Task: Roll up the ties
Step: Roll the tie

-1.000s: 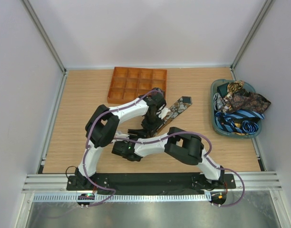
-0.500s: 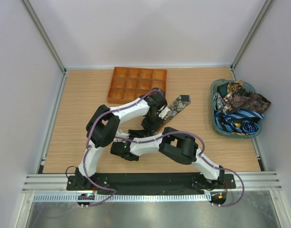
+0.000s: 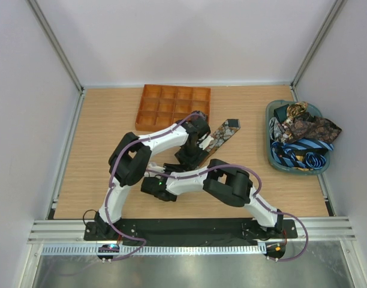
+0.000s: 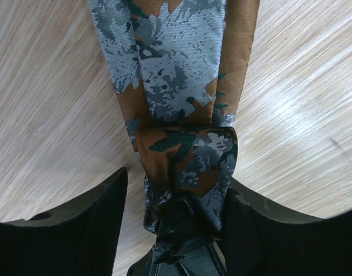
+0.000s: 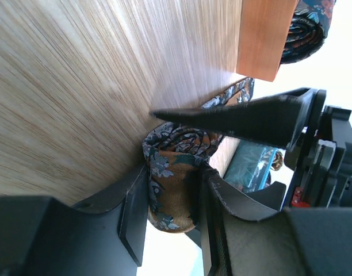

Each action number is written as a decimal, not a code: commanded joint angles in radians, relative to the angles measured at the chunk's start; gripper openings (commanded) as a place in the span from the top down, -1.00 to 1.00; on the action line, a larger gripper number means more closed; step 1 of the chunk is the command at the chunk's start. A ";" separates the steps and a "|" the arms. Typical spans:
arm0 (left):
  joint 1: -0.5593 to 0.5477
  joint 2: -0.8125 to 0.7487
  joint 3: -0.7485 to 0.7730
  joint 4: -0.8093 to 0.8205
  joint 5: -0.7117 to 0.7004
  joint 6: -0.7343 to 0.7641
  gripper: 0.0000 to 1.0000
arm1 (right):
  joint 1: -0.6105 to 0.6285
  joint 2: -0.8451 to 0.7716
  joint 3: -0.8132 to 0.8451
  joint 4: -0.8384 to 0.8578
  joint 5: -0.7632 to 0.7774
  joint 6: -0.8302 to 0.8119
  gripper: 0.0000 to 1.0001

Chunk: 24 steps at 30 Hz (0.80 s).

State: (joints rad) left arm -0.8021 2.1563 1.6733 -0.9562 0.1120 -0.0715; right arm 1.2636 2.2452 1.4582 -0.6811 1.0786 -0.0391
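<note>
A brown-and-grey paisley tie (image 3: 223,134) lies slanted on the table, its near end rolled into a coil (image 5: 176,195). My right gripper (image 5: 176,172) is shut on that coil, one finger pressed on each side. My left gripper (image 4: 176,185) stands open around the same rolled end (image 4: 184,167). Its left finger (image 4: 98,215) is clear of the cloth and its right finger (image 4: 251,224) rests against it. Seen from above, both grippers meet at the tie's near end, the left (image 3: 190,157) from the back and the right (image 3: 179,168) from the front.
An orange gridded tray (image 3: 173,107) sits behind the arms. At the right edge a teal basket (image 3: 271,143) holds several loose ties (image 3: 303,135), paisley and blue striped. White walls close in the table on three sides.
My left gripper's jaws have opened off the tie. My right gripper has closed on the rolled end, and its wrist has shifted slightly.
</note>
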 commanded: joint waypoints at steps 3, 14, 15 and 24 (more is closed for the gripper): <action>0.009 -0.058 0.048 -0.107 -0.032 0.024 -0.49 | -0.021 -0.002 -0.058 0.002 -0.203 0.042 0.57; 0.011 -0.208 0.125 0.094 -0.026 0.015 -0.65 | -0.009 -0.039 -0.088 0.057 -0.233 0.016 0.59; 0.012 -0.231 0.099 0.123 -0.035 0.007 -0.66 | -0.007 -0.047 -0.093 0.061 -0.244 0.016 0.60; 0.078 -0.617 -0.249 0.503 -0.217 -0.135 -0.79 | -0.029 -0.243 -0.191 0.181 -0.408 0.016 0.60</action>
State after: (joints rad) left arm -0.7486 1.6508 1.5036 -0.6224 0.0006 -0.1486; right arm 1.2411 2.0747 1.3056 -0.5842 0.8978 -0.0620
